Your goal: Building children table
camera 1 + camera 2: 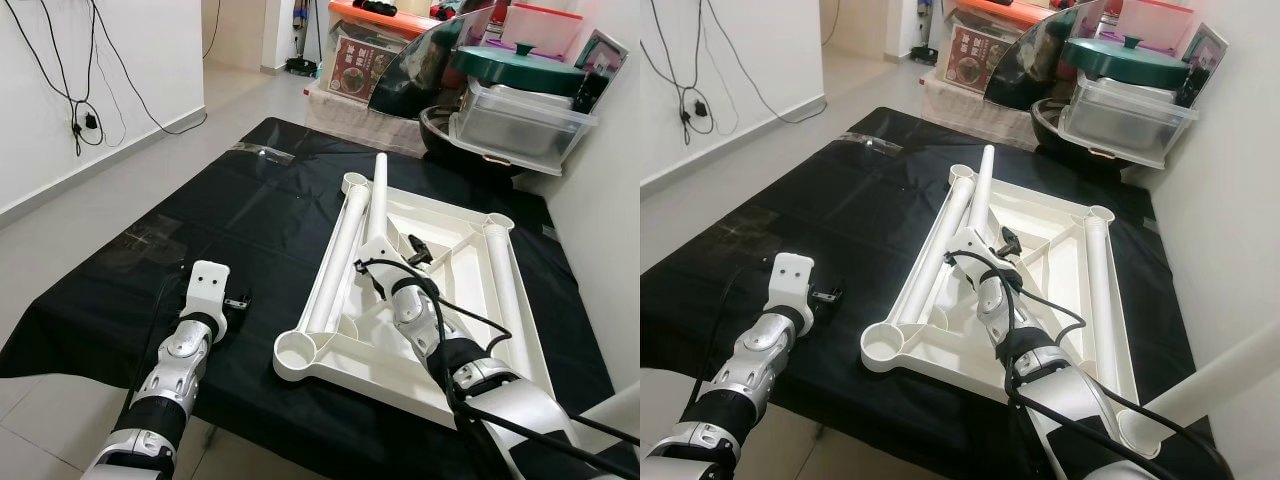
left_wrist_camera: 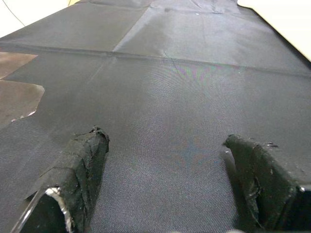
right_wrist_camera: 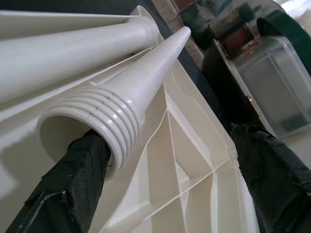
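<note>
Your upside-down white plastic children's table top (image 1: 455,300) lay at the centre right of the frame on the black cloth sheet (image 1: 200,220) covering the work table. A long white tapered plastic leg (image 1: 338,262) rested along its left edge, and another leg (image 1: 500,268) lay on its right side. Your right tool (image 3: 160,165) stood wide, one black finger (image 3: 73,179) tucked into the threaded mouth of a third white leg (image 3: 131,92). Your left tool (image 2: 165,189) rested wide on bare cloth at lower left, holding nothing.
</note>
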`<state>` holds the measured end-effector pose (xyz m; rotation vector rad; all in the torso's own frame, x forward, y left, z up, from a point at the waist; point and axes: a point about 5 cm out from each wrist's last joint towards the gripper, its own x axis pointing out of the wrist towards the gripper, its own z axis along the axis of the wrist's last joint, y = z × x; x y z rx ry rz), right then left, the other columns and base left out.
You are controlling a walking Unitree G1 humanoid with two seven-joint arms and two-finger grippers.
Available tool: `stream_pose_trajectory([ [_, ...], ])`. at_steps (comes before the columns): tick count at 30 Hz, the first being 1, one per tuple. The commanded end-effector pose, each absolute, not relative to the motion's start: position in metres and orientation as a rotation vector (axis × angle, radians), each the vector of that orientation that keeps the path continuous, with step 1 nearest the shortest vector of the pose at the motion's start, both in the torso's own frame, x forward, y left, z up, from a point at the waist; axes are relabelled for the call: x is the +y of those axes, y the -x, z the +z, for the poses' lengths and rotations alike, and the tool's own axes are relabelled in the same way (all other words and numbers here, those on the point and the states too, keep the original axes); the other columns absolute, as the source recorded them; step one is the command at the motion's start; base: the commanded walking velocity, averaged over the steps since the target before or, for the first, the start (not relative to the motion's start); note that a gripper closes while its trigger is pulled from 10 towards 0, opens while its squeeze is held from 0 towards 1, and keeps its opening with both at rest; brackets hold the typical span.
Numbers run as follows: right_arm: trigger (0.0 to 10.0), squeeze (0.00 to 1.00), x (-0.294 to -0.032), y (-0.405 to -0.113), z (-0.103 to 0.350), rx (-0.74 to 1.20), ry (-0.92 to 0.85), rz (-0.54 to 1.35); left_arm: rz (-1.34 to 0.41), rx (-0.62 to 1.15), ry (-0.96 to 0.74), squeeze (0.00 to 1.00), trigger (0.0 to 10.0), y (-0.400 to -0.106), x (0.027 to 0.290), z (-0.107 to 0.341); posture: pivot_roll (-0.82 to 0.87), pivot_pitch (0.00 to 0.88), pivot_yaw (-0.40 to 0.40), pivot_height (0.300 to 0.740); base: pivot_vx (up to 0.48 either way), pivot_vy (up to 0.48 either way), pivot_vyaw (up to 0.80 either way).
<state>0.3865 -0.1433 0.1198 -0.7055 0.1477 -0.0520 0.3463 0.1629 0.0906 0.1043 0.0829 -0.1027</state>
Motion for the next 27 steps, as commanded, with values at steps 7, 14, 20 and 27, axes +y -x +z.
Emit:
stream_pose_trajectory([
  [7,0.0,0.0,-0.14,-0.383,0.112,0.166,0.65,-0.006,-0.115,0.146,-0.111,0.0,10.0,-0.339,0.159,0.075,0.22,0.0,-0.219,0.74,0.0,0.0,0.0],
  [14,0.0,0.0,-0.138,-0.38,0.106,0.177,0.647,0.011,-0.117,0.147,-0.114,0.0,10.0,-0.34,0.158,0.076,0.22,0.0,-0.216,0.74,0.0,0.0,0.0],
  [20,0.0,0.0,-0.139,-0.377,0.1,0.192,0.648,0.017,-0.117,0.147,-0.117,0.0,10.0,-0.34,0.159,0.076,0.21,0.0,-0.213,0.74,0.0,0.0,0.0],
  [27,0.0,0.0,-0.155,-0.366,0.086,0.187,0.653,0.007,-0.119,0.152,-0.119,0.0,10.0,-0.34,0.159,0.075,0.19,0.0,-0.197,0.74,0.0,0.0,0.0],
])
